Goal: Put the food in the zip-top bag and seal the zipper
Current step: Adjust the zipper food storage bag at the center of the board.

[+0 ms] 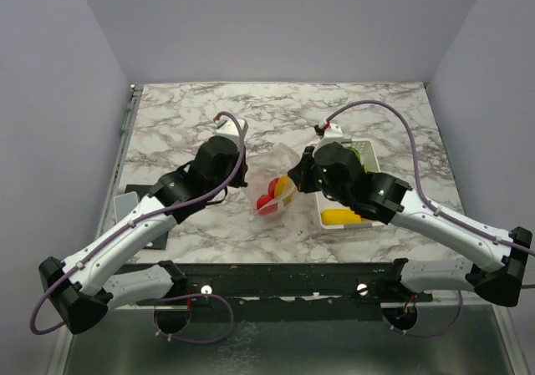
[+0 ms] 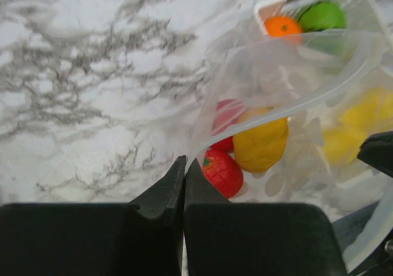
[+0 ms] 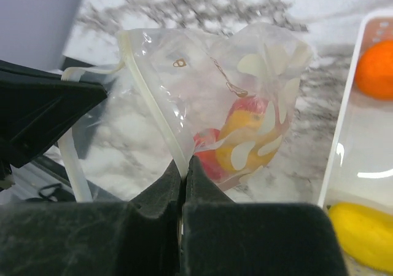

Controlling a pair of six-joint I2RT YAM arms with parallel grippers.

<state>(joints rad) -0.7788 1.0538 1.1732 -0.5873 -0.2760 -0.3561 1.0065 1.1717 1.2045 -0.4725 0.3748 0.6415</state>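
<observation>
The see-through zip-top bag [image 1: 274,193] hangs between my two grippers at the table's middle. It holds red [image 2: 222,173] and yellow [image 2: 261,144] toy food. My left gripper [image 2: 184,164] is shut on the bag's mouth edge. My right gripper [image 3: 186,165] is shut on the zipper strip [image 3: 153,98] at the other side of the mouth. The mouth gapes open between them. An orange [image 2: 282,26] and a green ball [image 2: 322,16] lie in the white tray [image 1: 372,162]. A yellow piece [image 1: 343,216] lies in the tray's near end.
The white tray sits right of the bag, partly under my right arm. A dark mat [image 1: 134,201] lies under my left arm near the table's left edge. The table's front edge [image 1: 276,266] runs well in front of the bag.
</observation>
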